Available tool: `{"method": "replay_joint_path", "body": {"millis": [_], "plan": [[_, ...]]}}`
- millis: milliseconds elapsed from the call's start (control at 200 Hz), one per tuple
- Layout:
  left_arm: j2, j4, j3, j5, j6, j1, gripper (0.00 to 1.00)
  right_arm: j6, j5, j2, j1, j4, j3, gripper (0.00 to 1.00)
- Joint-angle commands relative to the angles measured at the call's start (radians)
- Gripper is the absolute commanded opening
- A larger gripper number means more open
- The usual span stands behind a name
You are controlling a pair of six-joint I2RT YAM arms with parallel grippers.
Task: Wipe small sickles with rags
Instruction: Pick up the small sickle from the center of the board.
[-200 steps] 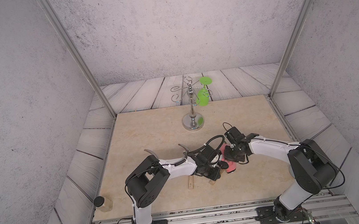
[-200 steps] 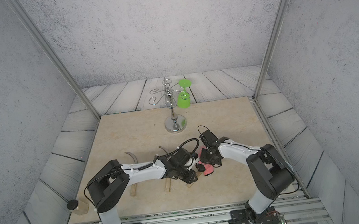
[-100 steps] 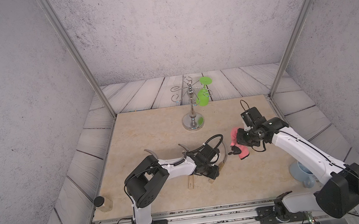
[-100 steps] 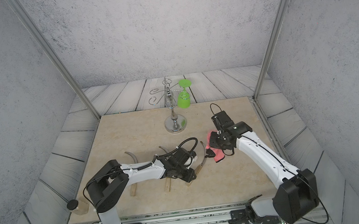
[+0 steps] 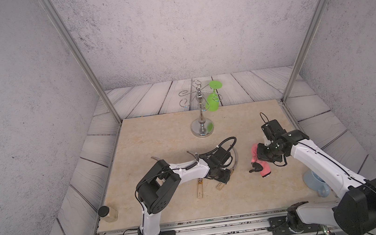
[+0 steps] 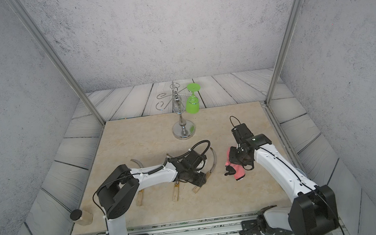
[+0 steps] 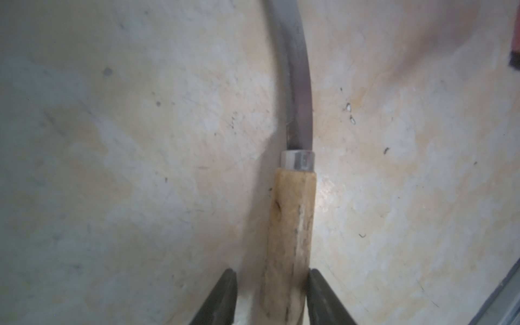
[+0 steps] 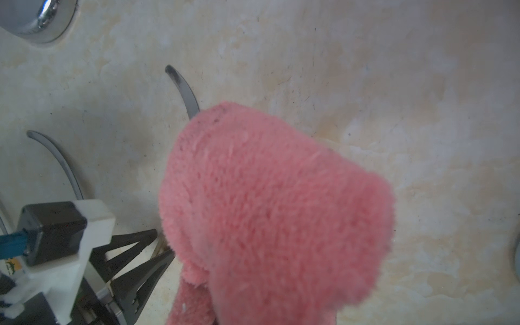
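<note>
We see the right gripper (image 5: 260, 156) pull away to the right with the pink rag (image 5: 264, 170), which a second ago sat pressed in against the left gripper (image 5: 225, 178). Now the two are well apart, and the rag hangs down from the closed jaws. The sickle (image 5: 236, 158) blade, hidden under both grippers before, now shows in full. The left jaws, clamped on its wooden handle earlier, now stand parted around it. At the near right, a blue mug (image 5: 314, 180) comes out from under the right arm.

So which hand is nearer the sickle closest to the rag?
Left. The left hand straddles the sickle's handle; the right hand, gripping the pink rag, sits apart beside the blade.
</note>
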Motion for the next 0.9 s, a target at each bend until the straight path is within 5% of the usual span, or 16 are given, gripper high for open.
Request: {"method": "replay_joint_path", "body": {"millis": [0, 365, 535, 891], "plan": [[0.068, -0.092, 0.015, -0.045, 0.016, 0.008, 0.4, -0.032, -0.04, -0.024, -0.008, 0.03, -0.006, 0.18], [0.137, -0.086, 0.044, -0.024, 0.008, 0.007, 0.26, -0.06, -0.079, -0.028, -0.031, 0.058, -0.024, 0.19], [0.133, -0.069, 0.033, -0.024, 0.0, 0.008, 0.0, -0.06, -0.124, -0.031, -0.036, 0.107, -0.054, 0.18], [-0.072, 0.118, -0.074, 0.122, -0.064, 0.094, 0.0, -0.127, -0.237, -0.098, -0.043, 0.191, -0.081, 0.1]]}}
